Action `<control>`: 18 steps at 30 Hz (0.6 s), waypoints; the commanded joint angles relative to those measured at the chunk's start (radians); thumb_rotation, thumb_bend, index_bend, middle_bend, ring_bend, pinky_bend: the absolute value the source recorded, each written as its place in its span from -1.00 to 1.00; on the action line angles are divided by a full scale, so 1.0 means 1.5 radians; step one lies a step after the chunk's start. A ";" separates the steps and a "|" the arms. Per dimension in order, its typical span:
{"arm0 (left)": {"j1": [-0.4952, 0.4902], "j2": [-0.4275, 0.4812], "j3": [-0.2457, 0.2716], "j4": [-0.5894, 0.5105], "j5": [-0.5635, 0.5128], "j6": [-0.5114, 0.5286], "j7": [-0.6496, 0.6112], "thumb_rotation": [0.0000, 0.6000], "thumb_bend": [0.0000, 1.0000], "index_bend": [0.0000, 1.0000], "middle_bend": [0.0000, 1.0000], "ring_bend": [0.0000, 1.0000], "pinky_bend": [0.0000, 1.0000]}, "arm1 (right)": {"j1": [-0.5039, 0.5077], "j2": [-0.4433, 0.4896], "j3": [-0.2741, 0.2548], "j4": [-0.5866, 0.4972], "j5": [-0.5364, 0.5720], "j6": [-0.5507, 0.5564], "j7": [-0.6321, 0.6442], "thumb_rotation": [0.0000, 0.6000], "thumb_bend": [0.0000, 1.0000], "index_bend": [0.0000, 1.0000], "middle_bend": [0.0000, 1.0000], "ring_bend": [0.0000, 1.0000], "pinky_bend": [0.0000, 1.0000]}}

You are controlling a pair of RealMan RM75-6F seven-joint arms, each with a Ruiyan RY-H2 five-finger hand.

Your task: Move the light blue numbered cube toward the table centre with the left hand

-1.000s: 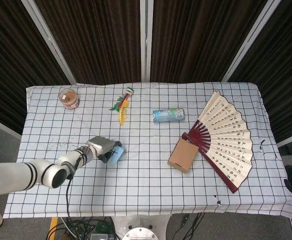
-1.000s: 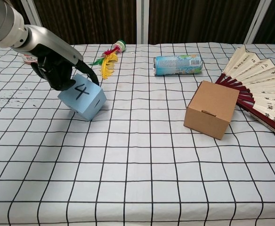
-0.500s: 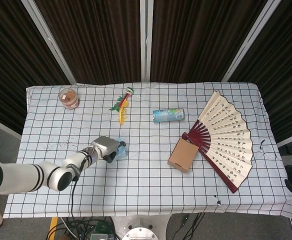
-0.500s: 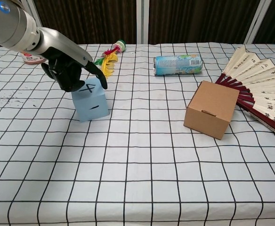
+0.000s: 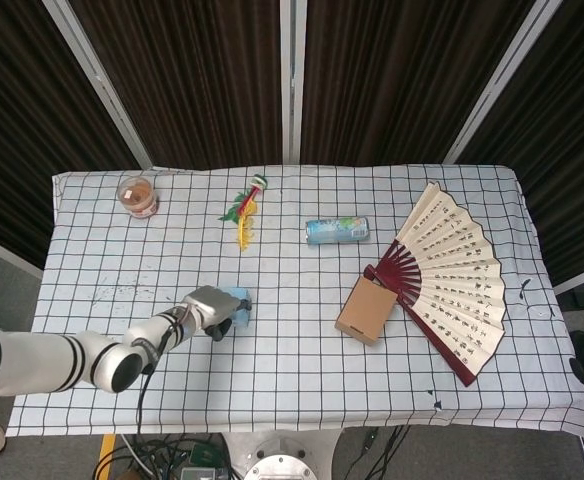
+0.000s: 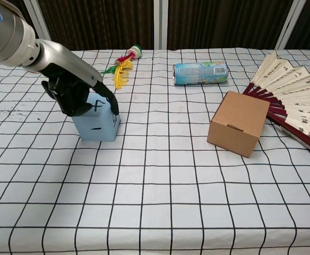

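The light blue numbered cube [image 6: 97, 126] [image 5: 237, 300] stands flat on the checked tablecloth, left of the table's middle. My left hand [image 6: 74, 94] [image 5: 208, 309] lies over its top and left side, fingers curled down around it, one dark finger running down the cube's right edge. The number on top is mostly hidden by the hand. My right hand shows only at the right edge of the head view.
A brown cardboard box [image 6: 239, 123] sits right of centre, with an open paper fan [image 6: 295, 93] beyond it. A drink can [image 6: 200, 73] lies on its side at the back. A feathered shuttlecock toy [image 6: 122, 67] and a small jar [image 5: 138, 196] are at the back left.
The cube was tilted on an edge with its 4 showing; it now sits flat. My left hand has stayed on it and kept about the same height.
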 commanded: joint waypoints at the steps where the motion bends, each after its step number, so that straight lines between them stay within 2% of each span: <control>1: -0.003 0.009 0.003 -0.016 0.008 0.002 0.005 1.00 0.45 -0.74 0.86 0.93 0.97 | 0.000 0.000 0.000 -0.001 -0.001 0.001 -0.001 1.00 -0.65 -1.00 -1.00 -1.00 -1.00; 8: 0.003 0.017 0.002 -0.032 0.014 0.020 0.005 1.00 0.45 -0.74 0.86 0.93 0.97 | -0.001 0.000 0.000 -0.002 -0.002 0.002 -0.003 1.00 -0.65 -1.00 -1.00 -1.00 -1.00; 14: 0.024 0.044 -0.025 -0.056 0.036 0.026 -0.018 1.00 0.45 -0.74 0.86 0.93 0.98 | -0.002 0.003 0.000 -0.008 -0.004 0.006 -0.004 1.00 -0.65 -1.00 -1.00 -1.00 -1.00; 17: 0.059 0.096 -0.041 -0.113 0.081 0.079 -0.025 1.00 0.45 -0.73 0.85 0.92 0.97 | -0.004 0.007 0.001 -0.013 -0.007 0.012 -0.002 1.00 -0.65 -1.00 -1.00 -1.00 -1.00; 18: 0.085 0.123 -0.042 -0.145 0.109 0.126 -0.021 1.00 0.44 -0.72 0.84 0.92 0.96 | -0.004 0.009 0.001 -0.014 -0.009 0.015 -0.001 1.00 -0.65 -1.00 -1.00 -1.00 -1.00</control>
